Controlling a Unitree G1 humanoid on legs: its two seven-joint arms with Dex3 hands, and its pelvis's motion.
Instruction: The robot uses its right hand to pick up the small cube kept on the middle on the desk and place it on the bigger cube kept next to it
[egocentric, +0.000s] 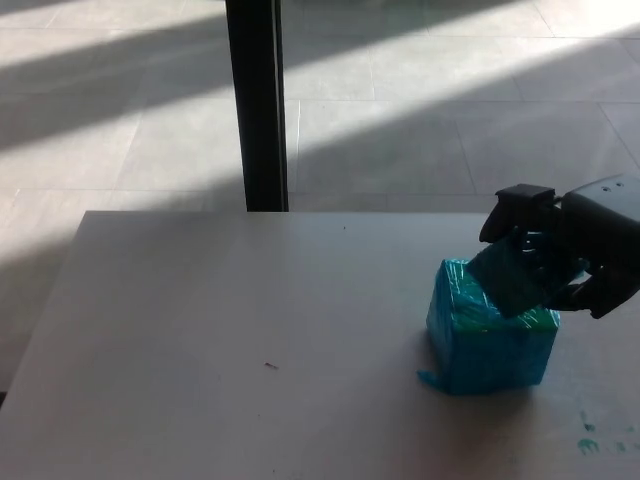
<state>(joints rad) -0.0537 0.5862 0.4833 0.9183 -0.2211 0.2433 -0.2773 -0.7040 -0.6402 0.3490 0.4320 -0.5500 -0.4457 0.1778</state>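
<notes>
A big cube (488, 348) wrapped in shiny blue-green tape stands on the pale desk (220, 330), right of the middle. My right hand (560, 250) comes in from the right edge and is shut on the small teal cube (512, 278). The small cube is tilted and sits low over the top of the big cube, at its far right side; whether it touches I cannot tell. My left hand does not show.
A black post (256, 100) rises behind the desk's far edge. Beyond it lies a tiled floor (420, 90) with bands of sunlight. A few teal specks (590, 442) mark the desk near the front right corner.
</notes>
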